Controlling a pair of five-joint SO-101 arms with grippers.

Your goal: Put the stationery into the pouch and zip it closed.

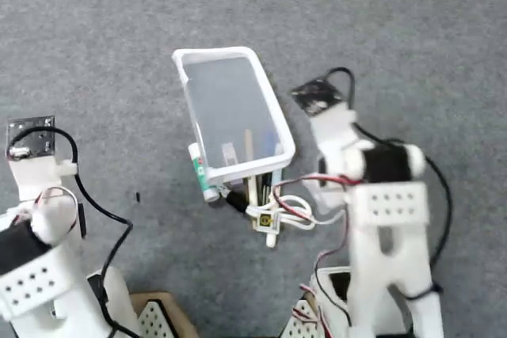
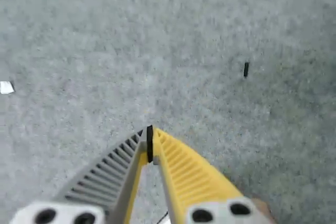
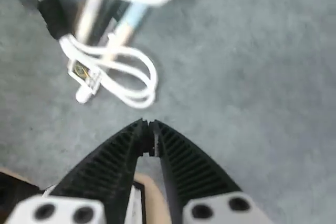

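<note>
The clear pouch (image 1: 230,104) with a white rim lies flat on the grey table (image 1: 428,53) at the centre of the high view. Several pens (image 1: 260,186) show through its lower part, and their ends stick out past its lower edge. A green-and-white tube (image 1: 202,173) lies against the pouch's lower left corner; whether it is inside cannot be told. A coiled white cable (image 1: 283,215) rests on the table just below the pens, touching them. A small black item (image 1: 137,196) lies apart, left of centre. The left gripper (image 2: 149,142) is clenched on nothing, above bare table near the black item. The right gripper (image 3: 148,135) is likewise clenched and empty, near the cable.
</note>
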